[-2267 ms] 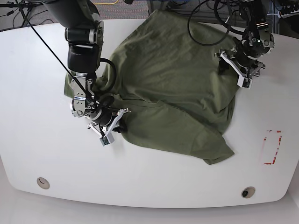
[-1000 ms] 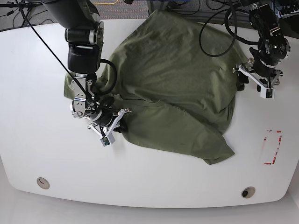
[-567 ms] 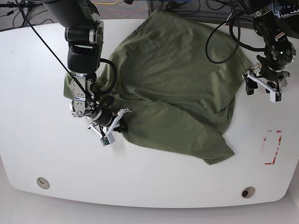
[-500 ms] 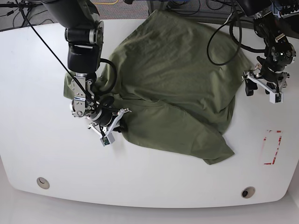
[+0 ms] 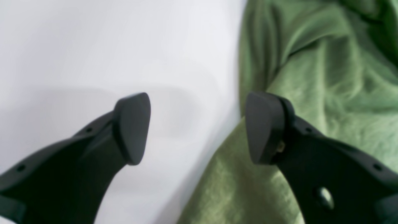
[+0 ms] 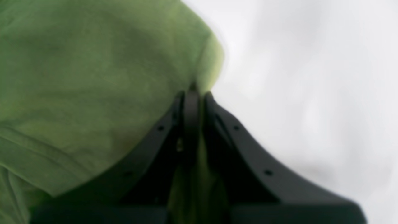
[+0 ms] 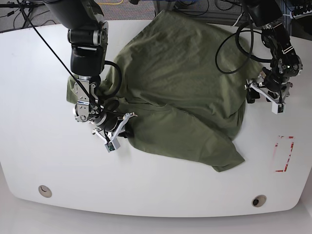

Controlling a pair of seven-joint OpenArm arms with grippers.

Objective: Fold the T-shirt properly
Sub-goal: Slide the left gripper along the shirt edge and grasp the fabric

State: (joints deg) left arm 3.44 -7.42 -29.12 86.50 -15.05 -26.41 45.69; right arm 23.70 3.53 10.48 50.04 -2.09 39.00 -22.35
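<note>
Although the T-shirt (image 7: 180, 92) lies spread across the middle and far part of the white surface (image 7: 39, 156), it is not yet folded: it is rumpled, with one flap doubled loosely over the near portion and a corner trailing toward the near right.

At the left of the base view, the right hand (image 7: 113, 132) rests at the garment's near-left edge. Its jaws are clenched, and the right wrist view shows a fold of green cloth pinched between them, with bare surface just beside it.

Across the centre, the fabric shows diagonal creases and no squared edges. The collar cannot be identified in these views.

At the right of the base view, the left hand (image 7: 265, 97) sits just beside the garment's right edge. Its jaws stand released and wide apart; in the left wrist view one fingertip (image 5: 132, 127) is over bare surface and the other over cloth, with the hem running between them. Nothing is gripped there.

Assessment: the task is at an early stage. One edge is secured; the opposite edge is judged to need grasping. Flattening, sleeve folds and the final body folds all remain.
</note>
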